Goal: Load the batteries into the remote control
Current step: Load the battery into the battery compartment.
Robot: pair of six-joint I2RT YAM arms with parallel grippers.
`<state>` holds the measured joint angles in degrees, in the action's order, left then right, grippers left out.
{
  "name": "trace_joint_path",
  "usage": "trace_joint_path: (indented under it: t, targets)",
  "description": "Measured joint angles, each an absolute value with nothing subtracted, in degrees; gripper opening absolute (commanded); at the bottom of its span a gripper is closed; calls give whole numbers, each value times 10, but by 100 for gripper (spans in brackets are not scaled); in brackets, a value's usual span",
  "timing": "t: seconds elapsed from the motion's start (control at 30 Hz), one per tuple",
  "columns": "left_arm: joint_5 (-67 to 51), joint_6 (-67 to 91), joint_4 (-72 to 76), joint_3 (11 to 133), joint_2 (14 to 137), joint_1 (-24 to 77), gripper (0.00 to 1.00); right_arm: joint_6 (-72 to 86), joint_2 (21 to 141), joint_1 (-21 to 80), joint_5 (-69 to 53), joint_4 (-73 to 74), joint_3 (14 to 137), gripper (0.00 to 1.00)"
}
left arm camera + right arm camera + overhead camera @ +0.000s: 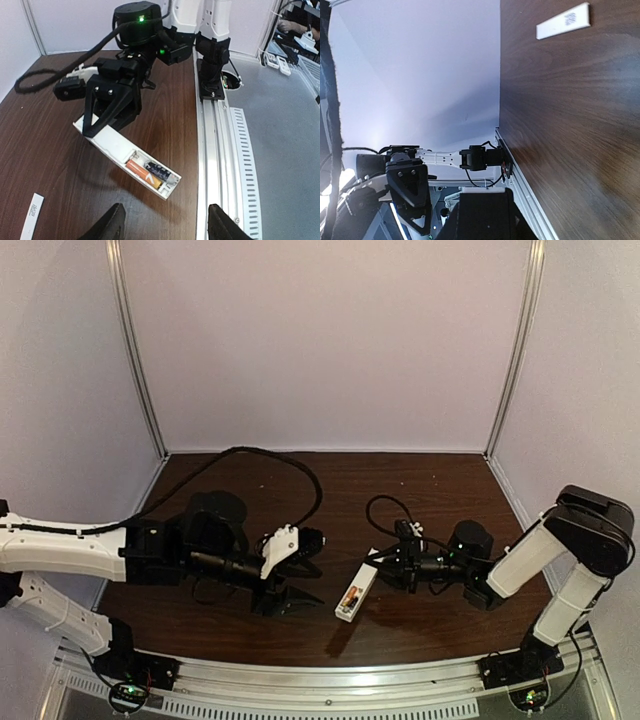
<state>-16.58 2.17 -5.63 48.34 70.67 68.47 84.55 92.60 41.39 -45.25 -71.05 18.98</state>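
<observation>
The white remote control (pixel 112 142) is held at its far end by my right gripper (pixel 100 125), which is shut on it. The remote hangs a little above the table and casts a shadow on it. Its open compartment faces up at the near end. The orange battery (pixel 142 172) and the black battery (pixel 161 170) lie in it side by side. In the top view the remote (pixel 356 592) sits between the two grippers, with the right gripper (pixel 388 568) at its far end. My left gripper (pixel 167 225) is open and empty, a short way from the compartment end (pixel 290 598).
A thin white strip with a printed label (pixel 33 212) lies flat on the brown table; it also shows in the right wrist view (pixel 563 20). The metal rail (pixel 220 150) runs along the table's front edge. A black cable (pixel 270 455) loops across the back.
</observation>
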Motion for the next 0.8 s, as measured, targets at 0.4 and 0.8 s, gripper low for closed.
trace_joint_path:
  t: [0.4,0.8]
  targets:
    - [-167,-78,-57,512,748,715,52,940,1011,417,-455,-739,174,0]
    - [-192,-158,-93,537,773,719,33,945,1006,435,-481,-745,197,0]
